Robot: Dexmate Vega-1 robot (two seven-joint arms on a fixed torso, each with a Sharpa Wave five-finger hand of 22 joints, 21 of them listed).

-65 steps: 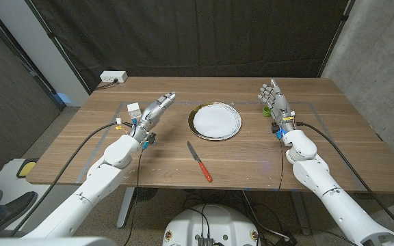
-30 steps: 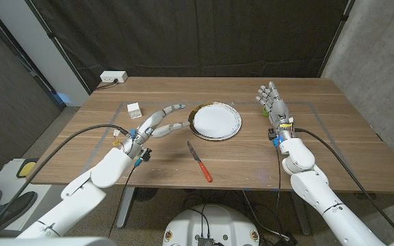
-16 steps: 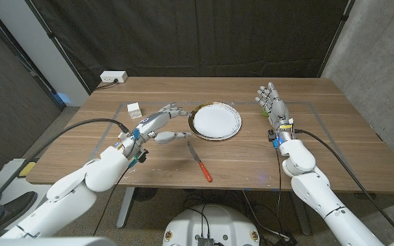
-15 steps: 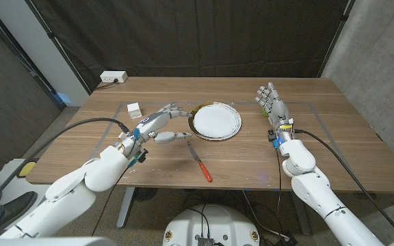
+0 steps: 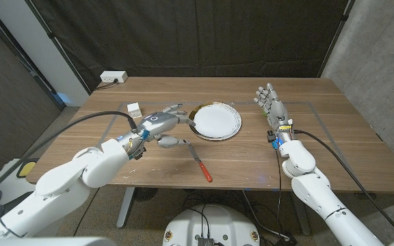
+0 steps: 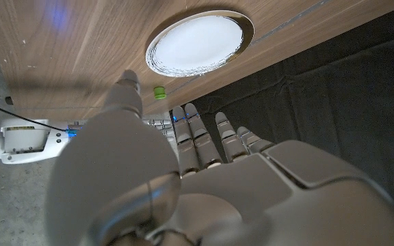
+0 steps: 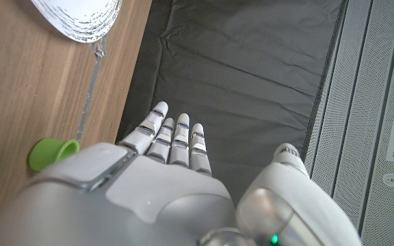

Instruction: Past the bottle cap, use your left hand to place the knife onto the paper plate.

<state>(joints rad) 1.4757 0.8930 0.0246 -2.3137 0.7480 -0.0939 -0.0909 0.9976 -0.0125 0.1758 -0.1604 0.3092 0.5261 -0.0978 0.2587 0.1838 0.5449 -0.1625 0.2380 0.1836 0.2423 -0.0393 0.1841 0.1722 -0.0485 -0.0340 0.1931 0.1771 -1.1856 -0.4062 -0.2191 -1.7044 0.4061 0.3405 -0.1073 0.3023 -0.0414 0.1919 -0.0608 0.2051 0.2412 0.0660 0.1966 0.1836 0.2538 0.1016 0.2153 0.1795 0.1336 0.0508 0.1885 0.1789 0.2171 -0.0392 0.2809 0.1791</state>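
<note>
The knife [image 5: 199, 161], steel blade and red handle, lies on the wooden table in front of the paper plate [image 5: 217, 121]. My left hand [image 5: 163, 127] hovers just left of the blade's tip, fingers spread toward the plate, holding nothing. In the left wrist view that hand [image 6: 204, 184] points at the plate [image 6: 195, 42] and the green bottle cap [image 6: 159, 91] beyond it. My right hand [image 5: 271, 104] stands upright at the right of the plate, fingers apart and empty. Beside the right hand [image 7: 149, 184] in its wrist view sits the cap [image 7: 52, 152].
A small white box [image 5: 135, 108] sits on the table left of the left hand. A white power strip [image 5: 113, 78] lies at the far left corner. Faint tape lines [image 5: 306, 104] mark a rectangle on the tabletop. A black curtain hangs behind.
My left arm has swung in from the left, bringing the hand lower and closer to the knife's blade with fingers spread. The right hand has shifted slightly; the knife and plate have stayed put.
</note>
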